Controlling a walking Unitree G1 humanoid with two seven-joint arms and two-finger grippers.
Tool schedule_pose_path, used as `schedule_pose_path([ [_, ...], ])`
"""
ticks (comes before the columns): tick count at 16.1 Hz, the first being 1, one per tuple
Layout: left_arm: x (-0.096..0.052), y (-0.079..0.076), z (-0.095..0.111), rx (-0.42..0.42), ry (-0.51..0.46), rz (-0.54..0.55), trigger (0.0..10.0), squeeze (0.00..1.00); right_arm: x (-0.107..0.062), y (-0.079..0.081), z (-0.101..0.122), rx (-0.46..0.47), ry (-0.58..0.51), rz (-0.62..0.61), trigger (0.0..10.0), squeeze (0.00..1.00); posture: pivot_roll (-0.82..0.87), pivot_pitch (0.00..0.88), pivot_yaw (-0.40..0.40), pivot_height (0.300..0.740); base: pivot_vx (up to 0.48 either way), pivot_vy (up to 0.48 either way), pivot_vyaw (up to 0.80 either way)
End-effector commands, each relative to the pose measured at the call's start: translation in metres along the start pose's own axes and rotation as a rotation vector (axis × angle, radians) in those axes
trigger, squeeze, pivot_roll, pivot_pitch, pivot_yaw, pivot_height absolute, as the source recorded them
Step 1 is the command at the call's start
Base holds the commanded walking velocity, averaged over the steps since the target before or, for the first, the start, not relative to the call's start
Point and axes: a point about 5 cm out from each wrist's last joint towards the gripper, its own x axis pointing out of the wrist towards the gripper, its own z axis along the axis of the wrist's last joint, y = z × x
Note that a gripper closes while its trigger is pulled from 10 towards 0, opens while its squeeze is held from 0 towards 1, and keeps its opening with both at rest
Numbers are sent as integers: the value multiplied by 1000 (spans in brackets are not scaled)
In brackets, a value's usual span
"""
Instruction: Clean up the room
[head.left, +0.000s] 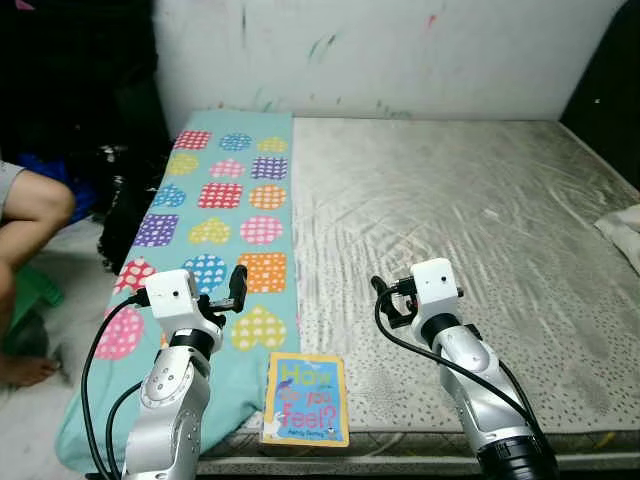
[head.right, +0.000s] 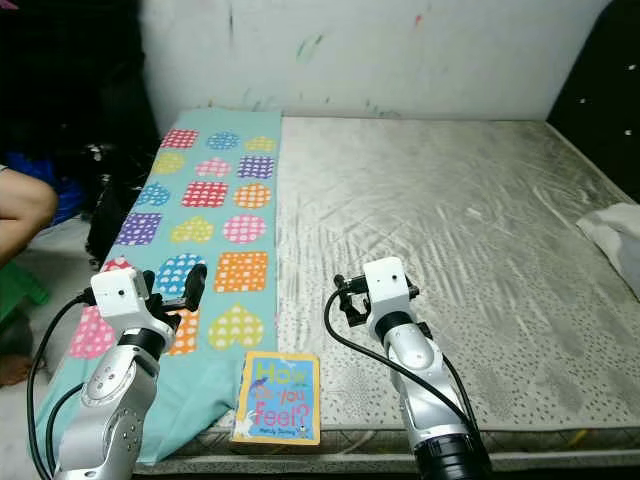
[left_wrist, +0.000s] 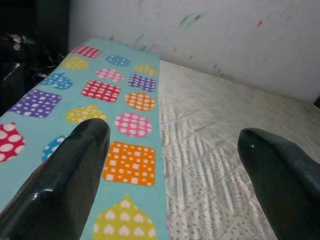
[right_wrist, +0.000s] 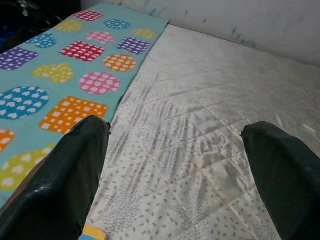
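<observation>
left eye view
book (head.left: 306, 398): flat on the bed's near edge, between the two arms, cover up; long axis runs from the near edge toward the far wall, title reads upright from the robot's side; light blue cover, orange border, big coloured letters "How do you feel?"
bed (head.left: 470, 230): bare grey-white quilted mattress, runs back to the wall
mat (head.left: 225, 225): teal strip with coloured dotted hearts and squares, lies along the bed's left side, near end drapes over the edge; book sits just beside its right edge, left side touching or over it, cannot tell
left hand (head.left: 236, 287): raised above the mat near the book's far-left corner, holding nothing
right hand (head.left: 386, 301): raised above the mattress, right of the book, holding nothing
person's leg (head.left: 28, 215): bent knee at far left, beside the bed

right eye view
white cloth (head.right: 612, 232): crumpled at the bed's right edge, well apart from the book
wall (head.right: 380, 50): white, streaked with paint marks

left wrist view
left fingers (left_wrist: 75, 170): spread wide, nothing between; mat and mattress seam below

right wrist view
right fingers (right_wrist: 70, 175): spread wide, nothing between; a corner of the book shows by the near finger
</observation>
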Motion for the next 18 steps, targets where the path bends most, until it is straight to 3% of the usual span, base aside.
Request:
schedule_pose_path([
  [1,0,1,0,10,4,4,10000,0,2,0,3,1,-10,1,10000,0,-116,0,-21,740,0,0,0],
  [4,0,1,-1,12,6,4,10000,0,2,1,2,6,-8,3,10000,0,-116,0,-20,740,0,0,0],
  [9,-1,1,-2,11,11,4,10000,0,2,1,1,11,-1,2,10000,0,-116,0,-22,740,0,0,-708],
  [14,0,1,-2,9,12,6,10000,0,3,1,0,10,9,3,10000,0,-115,0,-24,740,0,0,0],
  [18,0,1,-2,8,12,6,10000,0,3,1,1,23,5,-2,10000,0,-117,0,-23,740,0,0,-600],
])
